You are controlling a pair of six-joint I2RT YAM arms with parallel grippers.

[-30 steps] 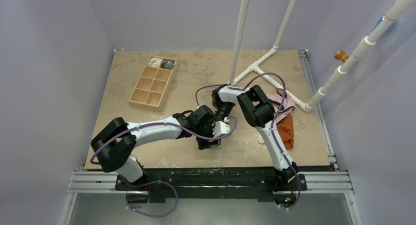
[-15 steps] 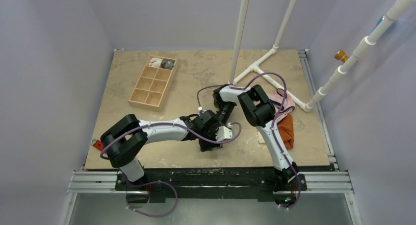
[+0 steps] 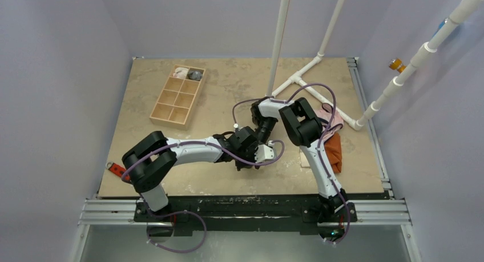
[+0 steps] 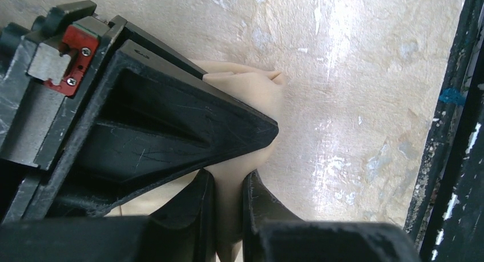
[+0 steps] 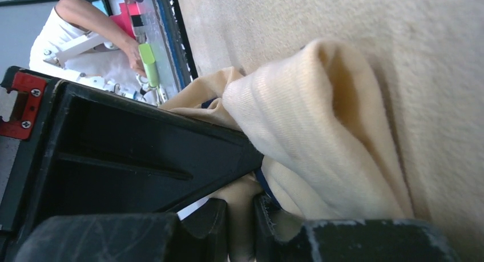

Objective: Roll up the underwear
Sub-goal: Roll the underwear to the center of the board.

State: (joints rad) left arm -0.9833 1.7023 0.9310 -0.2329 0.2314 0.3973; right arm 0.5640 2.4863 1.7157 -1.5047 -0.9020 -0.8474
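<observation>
Our left gripper (image 4: 228, 185) pinches a narrow band of the underwear (image 4: 251, 88), and our right gripper (image 5: 242, 208) pinches a fold of the same tan fabric, navy edging showing there. The garment lies bunched in a thick rounded roll on the table (image 3: 228, 85) near its middle, beneath both wrists; its long axis we cannot tell.
</observation>
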